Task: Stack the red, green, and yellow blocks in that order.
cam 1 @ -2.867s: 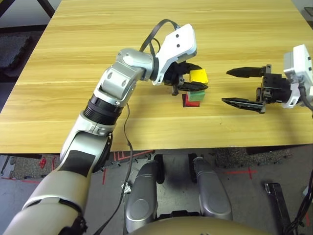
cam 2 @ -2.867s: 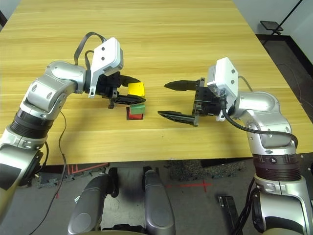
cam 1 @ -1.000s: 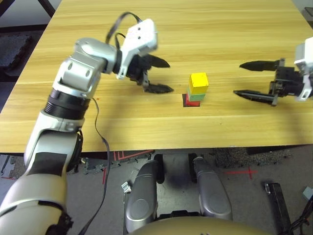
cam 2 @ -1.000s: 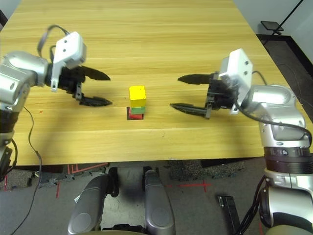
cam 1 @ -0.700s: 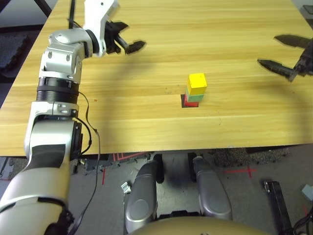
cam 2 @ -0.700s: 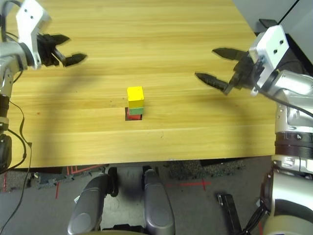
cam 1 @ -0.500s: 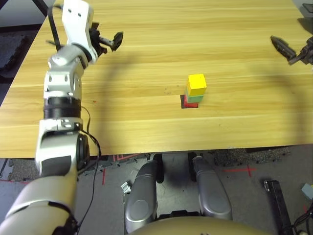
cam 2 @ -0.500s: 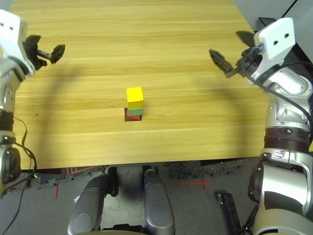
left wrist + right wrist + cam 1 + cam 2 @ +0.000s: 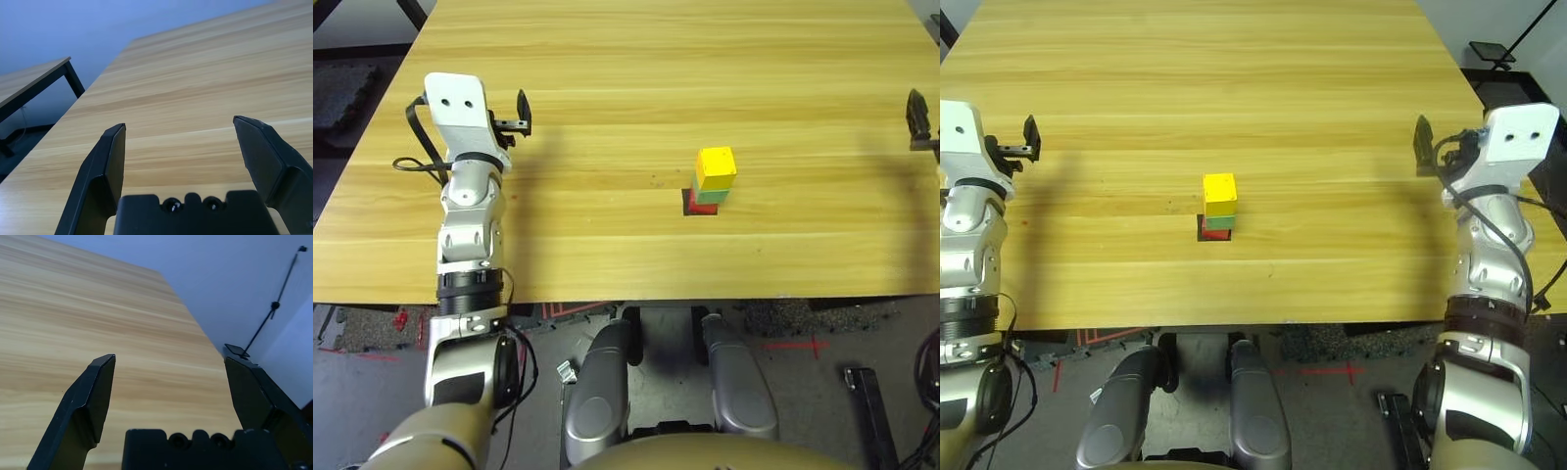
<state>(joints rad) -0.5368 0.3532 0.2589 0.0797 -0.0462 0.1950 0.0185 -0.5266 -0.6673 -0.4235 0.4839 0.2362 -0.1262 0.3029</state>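
Note:
The three blocks stand as one small tower at the middle of the table: the yellow block (image 9: 716, 164) on top, the green block (image 9: 708, 195) under it, and the red block (image 9: 696, 207) at the bottom, mostly covered. My left gripper (image 9: 521, 110) hangs far off to the left, near the table's left edge. My right gripper (image 9: 1422, 145) is far to the right, near the right edge. In the wrist views the left gripper (image 9: 179, 123) and the right gripper (image 9: 169, 358) are both open, with only bare wood between their fingers.
A thin dark square patch (image 9: 686, 202) peeks out under the tower. The wooden table (image 9: 607, 59) stretches wide around it. Beyond its left edge stands another table with a dark leg (image 9: 73, 78), and a black stand (image 9: 274, 306) is beyond the right edge.
Both arms have swung outward and back from the tower, the left one to the left edge, the right one to the right edge. The tower has not moved.

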